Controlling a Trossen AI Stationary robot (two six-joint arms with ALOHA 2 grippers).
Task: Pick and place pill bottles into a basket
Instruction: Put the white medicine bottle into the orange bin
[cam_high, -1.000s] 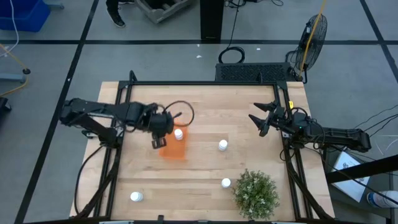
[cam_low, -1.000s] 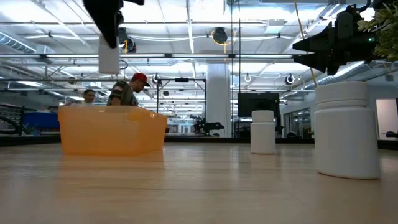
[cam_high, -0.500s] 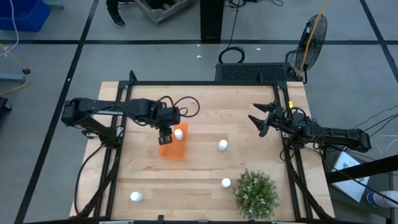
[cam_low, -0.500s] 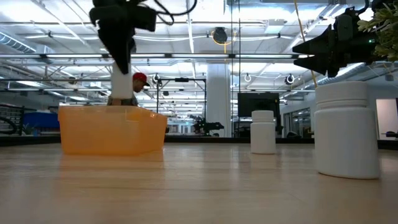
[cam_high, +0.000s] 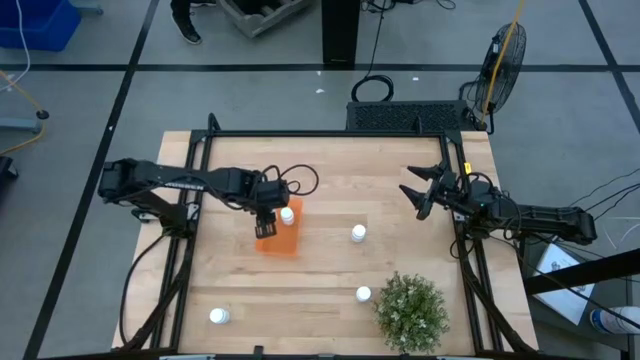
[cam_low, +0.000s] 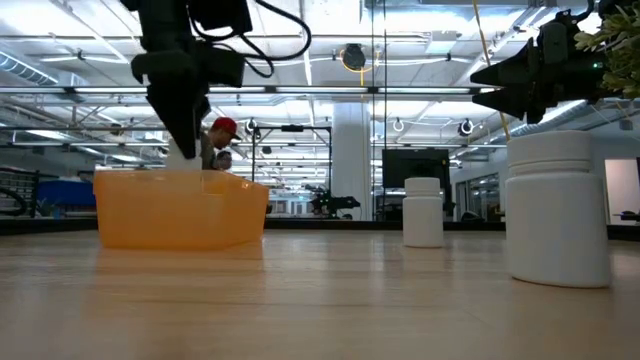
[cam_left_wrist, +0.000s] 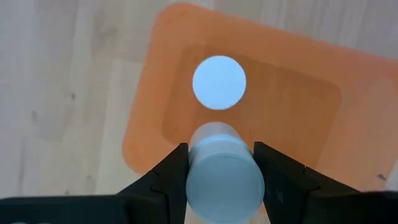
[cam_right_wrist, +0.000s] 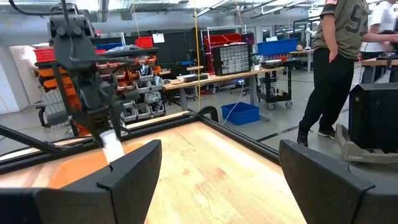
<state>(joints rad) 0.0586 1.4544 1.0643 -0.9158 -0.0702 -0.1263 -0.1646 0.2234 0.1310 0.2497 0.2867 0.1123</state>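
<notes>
Your left claw (cam_left_wrist: 219, 163) is clenched on a small white capped pill bottle (cam_left_wrist: 222, 176) over the orange basket (cam_left_wrist: 298, 118), where another bottle (cam_left_wrist: 219, 82) stands upright.

Left gripper (cam_high: 265, 226) with held pill bottle (cam_left_wrist: 224, 180) has been lowered from upper left of the low view down into the basket (cam_low: 180, 210).

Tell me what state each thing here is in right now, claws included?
Left claw: shut on a pill bottle, over the basket.
Held pill bottle: upright, capped, above the basket floor.
Bottle in basket: upright, capped.
Basket: on the table, open top.
Three loose bottles: standing on the table.
Right claw: open, empty, at the table's edge.
</notes>
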